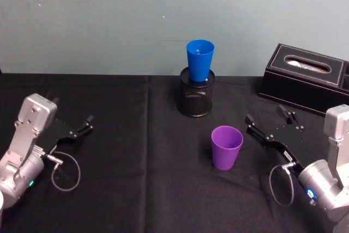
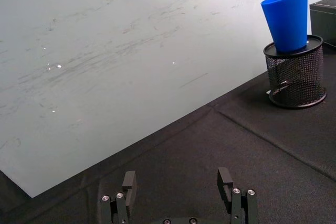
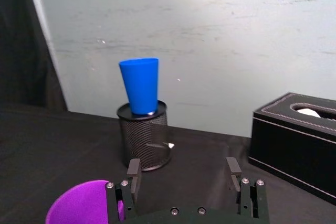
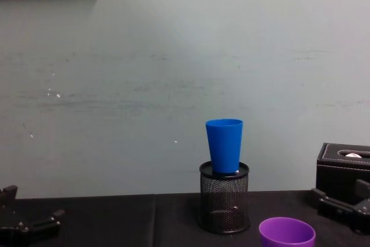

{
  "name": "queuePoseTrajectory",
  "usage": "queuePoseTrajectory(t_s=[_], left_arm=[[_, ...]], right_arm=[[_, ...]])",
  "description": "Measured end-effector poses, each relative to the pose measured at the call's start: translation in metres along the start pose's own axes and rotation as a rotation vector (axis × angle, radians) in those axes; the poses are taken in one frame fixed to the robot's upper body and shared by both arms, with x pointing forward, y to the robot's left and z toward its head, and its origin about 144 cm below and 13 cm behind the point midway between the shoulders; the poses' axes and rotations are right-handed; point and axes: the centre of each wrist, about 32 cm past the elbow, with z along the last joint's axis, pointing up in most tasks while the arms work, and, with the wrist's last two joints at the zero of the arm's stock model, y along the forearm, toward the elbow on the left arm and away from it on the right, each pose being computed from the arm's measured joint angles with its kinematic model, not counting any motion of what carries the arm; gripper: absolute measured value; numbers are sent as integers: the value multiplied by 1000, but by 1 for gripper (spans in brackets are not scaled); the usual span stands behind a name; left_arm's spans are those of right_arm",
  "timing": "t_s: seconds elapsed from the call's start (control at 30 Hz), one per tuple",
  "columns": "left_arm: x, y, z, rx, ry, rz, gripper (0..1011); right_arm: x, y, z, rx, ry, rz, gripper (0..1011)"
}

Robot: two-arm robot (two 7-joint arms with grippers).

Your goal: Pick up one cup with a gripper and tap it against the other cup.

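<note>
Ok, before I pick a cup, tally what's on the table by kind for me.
Cups: 2, the purple cup and the blue cup, which stands on the holder
Mesh pen holder: 1
Black box: 1
Total: 4

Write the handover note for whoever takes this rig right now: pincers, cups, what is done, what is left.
Left pincer: open, empty, low over the black cloth at the table's left side.
Right pincer: open, empty, just right of the purple tapered plastic cup, not touching it.
Purple cup stands upright on the cloth, in front of the black wire-mesh pen holder.
Bright blue tapered plastic cup stands upright on the holder's flat top.
Done: nothing gripped.
Left: grip the purple cup, lift it, tap it against the blue one.
</note>
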Motion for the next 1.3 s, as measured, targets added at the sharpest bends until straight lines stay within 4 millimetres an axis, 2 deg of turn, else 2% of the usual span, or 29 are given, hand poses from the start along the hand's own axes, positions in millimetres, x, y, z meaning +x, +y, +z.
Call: queuePoseTrajectory(t_s=[1.3], left_arm=[[0, 0, 0, 0, 0, 0, 1011]], right_arm=[[4, -2, -24, -81, -18, -56, 1003]])
